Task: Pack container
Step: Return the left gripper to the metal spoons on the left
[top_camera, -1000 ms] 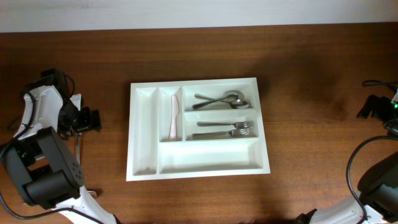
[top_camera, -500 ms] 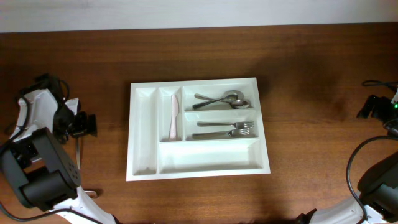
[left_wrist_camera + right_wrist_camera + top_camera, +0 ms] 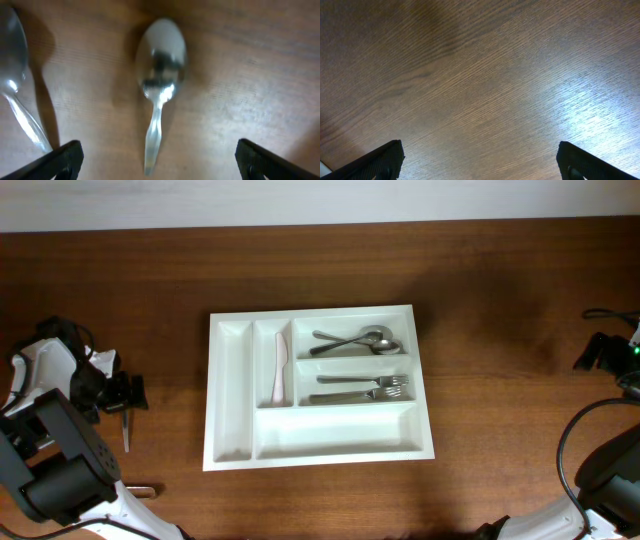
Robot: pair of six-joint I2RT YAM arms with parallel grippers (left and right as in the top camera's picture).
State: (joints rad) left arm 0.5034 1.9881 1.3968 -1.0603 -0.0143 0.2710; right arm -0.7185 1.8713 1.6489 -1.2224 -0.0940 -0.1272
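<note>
Overhead, the container [image 3: 318,457] lies flat at the middle of the table [image 3: 500,310]. It is a white, smooth plastic tray, rectangular with rounded inner corners, split into two narrow upright slots on its left, two shorter cross slots at upper right and one long slot along the bottom. A pale knife [image 3: 279,368] lies lengthwise in the second narrow slot. Shiny metal spoons [image 3: 358,340] lie crossed in the upper cross slot, and metal forks [image 3: 365,387] lie side by side in the one below it.

The table is dark brown wood with a fine, streaky grain and a soft sheen where light falls on it. A pale strip of wall [image 3: 320,200] runs along its far edge.

The left gripper [image 3: 125,392] sits well to the left of the tray, pointing down at the table, its black fingers [image 3: 65,157] spread wide and holding nothing. Its wrist camera shows a polished metal spoon [image 3: 160,90] lying on the wood below, oval bowl away and slim handle toward the camera. A second glossy utensil [image 3: 17,100] lies at the left edge of that view, too blurred to name.

The right gripper [image 3: 600,352] is at the table's far right edge, well apart from the tray, its jaws also spread wide and grasping nothing, above bare wood grain in its own view.
</note>
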